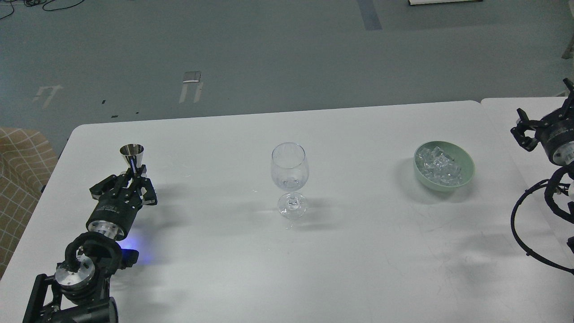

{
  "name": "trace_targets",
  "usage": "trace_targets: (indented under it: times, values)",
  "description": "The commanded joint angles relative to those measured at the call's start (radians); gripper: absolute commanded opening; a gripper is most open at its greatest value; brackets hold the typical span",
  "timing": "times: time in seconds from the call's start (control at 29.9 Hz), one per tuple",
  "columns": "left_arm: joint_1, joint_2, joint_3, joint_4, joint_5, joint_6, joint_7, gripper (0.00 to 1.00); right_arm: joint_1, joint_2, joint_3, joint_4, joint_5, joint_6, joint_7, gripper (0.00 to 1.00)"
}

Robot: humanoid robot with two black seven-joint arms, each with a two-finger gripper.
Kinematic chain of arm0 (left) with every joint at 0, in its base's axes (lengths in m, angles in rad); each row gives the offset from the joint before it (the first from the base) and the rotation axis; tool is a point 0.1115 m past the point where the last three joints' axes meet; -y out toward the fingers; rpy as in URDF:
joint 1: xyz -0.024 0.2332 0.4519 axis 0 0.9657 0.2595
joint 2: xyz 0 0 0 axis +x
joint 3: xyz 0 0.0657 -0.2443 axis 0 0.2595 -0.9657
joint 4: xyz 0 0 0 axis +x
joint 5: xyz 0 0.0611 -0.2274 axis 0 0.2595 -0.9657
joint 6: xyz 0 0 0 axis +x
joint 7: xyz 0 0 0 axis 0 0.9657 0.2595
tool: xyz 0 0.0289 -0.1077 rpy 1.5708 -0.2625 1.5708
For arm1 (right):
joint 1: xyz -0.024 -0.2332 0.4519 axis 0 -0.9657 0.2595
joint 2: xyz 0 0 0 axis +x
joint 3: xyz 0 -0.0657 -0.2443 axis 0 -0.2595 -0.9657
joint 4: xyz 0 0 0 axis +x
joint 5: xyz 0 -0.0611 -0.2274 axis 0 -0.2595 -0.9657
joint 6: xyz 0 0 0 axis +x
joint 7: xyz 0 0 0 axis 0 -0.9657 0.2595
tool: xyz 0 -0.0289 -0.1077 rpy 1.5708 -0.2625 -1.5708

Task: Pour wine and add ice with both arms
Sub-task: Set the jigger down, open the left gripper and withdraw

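Left black claw gripper [133, 176] is clamping the shiny steel conical jigger [132, 155]; right black gripper [524, 130] is hanging with fingers spread, holding nothing, near the pale green ice bowl [466, 172].

Clear ice [439, 167] cubes lie heaped in the pale green bowl [466, 172].

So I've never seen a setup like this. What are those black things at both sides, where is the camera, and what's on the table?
The single picture comes from the robot's own head, looking down at a white table. The black things are its two arms. The left claw is closed around the waist of a metal jigger. The right claw, at the edge, holds nothing; open or shut is unclear. Mid-table stands a wine glass; to the right, a green bowl of ice.
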Motion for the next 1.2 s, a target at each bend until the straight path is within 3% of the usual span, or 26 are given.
trace_targets:
  times: [0.0, 0.2, 0.9, 1.17]
  values:
    - [0.000, 0.000, 0.001, 0.002, 0.000, -0.006, 0.000, 0.26, 0.000, 0.005, 0.000, 0.003, -0.001, -0.004, 0.000, 1.00]
    - [-0.005, 0.000, 0.005, 0.002, 0.000, -0.006, 0.000, 0.32, -0.001, 0.005, 0.000, 0.003, -0.001, -0.006, 0.000, 1.00]
    - [0.000, 0.000, 0.013, -0.003, 0.001, -0.006, 0.002, 0.33, -0.003, 0.008, 0.000, 0.002, -0.001, -0.006, 0.001, 1.00]
    - [0.006, 0.000, 0.019, -0.009, 0.005, -0.002, 0.003, 0.43, -0.005, 0.008, 0.000, 0.000, 0.001, -0.006, 0.003, 1.00]
